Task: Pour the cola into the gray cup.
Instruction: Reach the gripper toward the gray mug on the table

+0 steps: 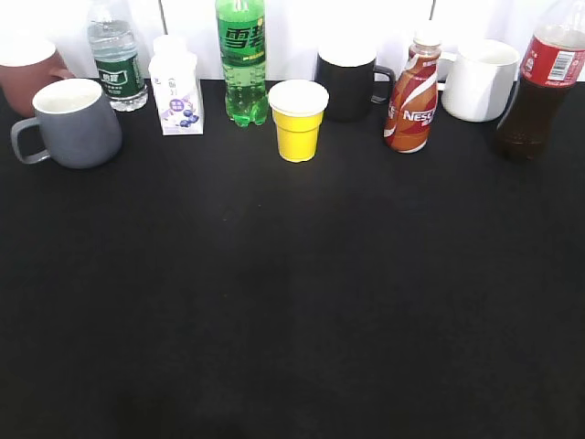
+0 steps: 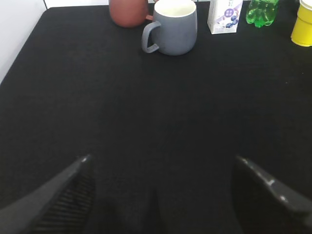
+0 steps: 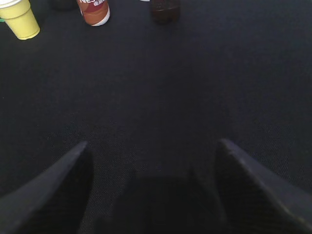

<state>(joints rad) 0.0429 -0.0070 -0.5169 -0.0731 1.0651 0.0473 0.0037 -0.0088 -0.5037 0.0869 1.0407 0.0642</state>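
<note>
- The gray cup [image 1: 78,122] stands at about ten o'clock on the black table [image 1: 292,320], upright, handle turned toward the left edge, off-white inside showing no liquid; nothing has been poured yet, I judge.
- A reddish-brown mug [image 1: 27,78] sits just behind it, then a water bottle [image 1: 116,59], a small milk carton [image 1: 175,87], a green soda bottle [image 1: 241,59], a yellow paper cup [image 1: 298,119], a black mug [image 1: 347,84], a Nescafe bottle [image 1: 413,96] and a white mug [image 1: 480,80], lined along the back edge, probably to leave the front open for the arms.
- The cola [image 1: 541,87] is at two o'clock, far right, upright, its top cut off by the frame, well apart from the gray cup.
- Neither arm appears in the exterior view; only the wrist views show them.
- The left gripper [image 2: 161,195] is spread wide and holds nothing, with the gray cup at twelve o'clock ahead of it.
- The right gripper [image 3: 153,190] is likewise spread wide and holds nothing; the cola's dark base is at twelve o'clock, so this arm seems best placed to fetch it.
</note>
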